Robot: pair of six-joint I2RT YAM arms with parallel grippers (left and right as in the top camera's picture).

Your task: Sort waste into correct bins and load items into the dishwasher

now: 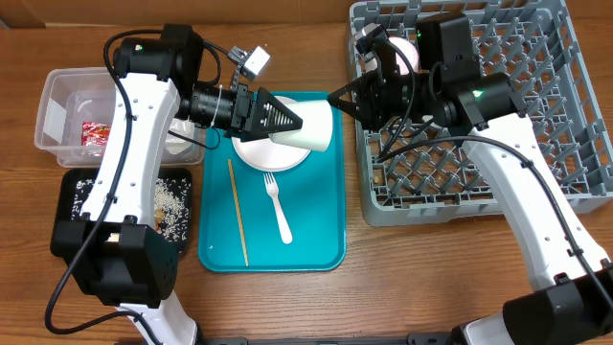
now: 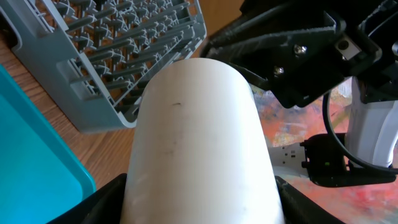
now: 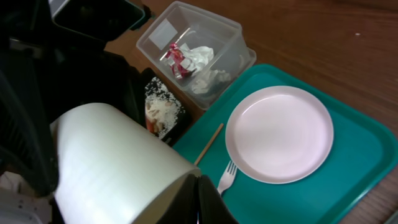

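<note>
A white cup (image 1: 311,129) lies on its side in the air above the teal tray (image 1: 321,240). My left gripper (image 1: 292,123) clamps its body, one finger (image 2: 106,199) on each flank. My right gripper (image 1: 335,99) is shut at the cup's open rim (image 3: 186,169), its tips (image 3: 200,186) pinched there. Below lie the round plate (image 1: 268,153), the plastic fork (image 1: 278,206) and the thin wooden stick (image 1: 238,211). The clear tub (image 1: 57,96) holds the red wrapper (image 1: 96,134) and napkins (image 3: 199,59). The black tray (image 1: 72,182) holds grains (image 1: 172,201).
The grey dish rack (image 1: 575,115) stands at the right, close to the teal tray's edge, with a white dish (image 1: 402,48) in its far left corner behind my right arm. Both bins sit at the left, the tub behind the black tray.
</note>
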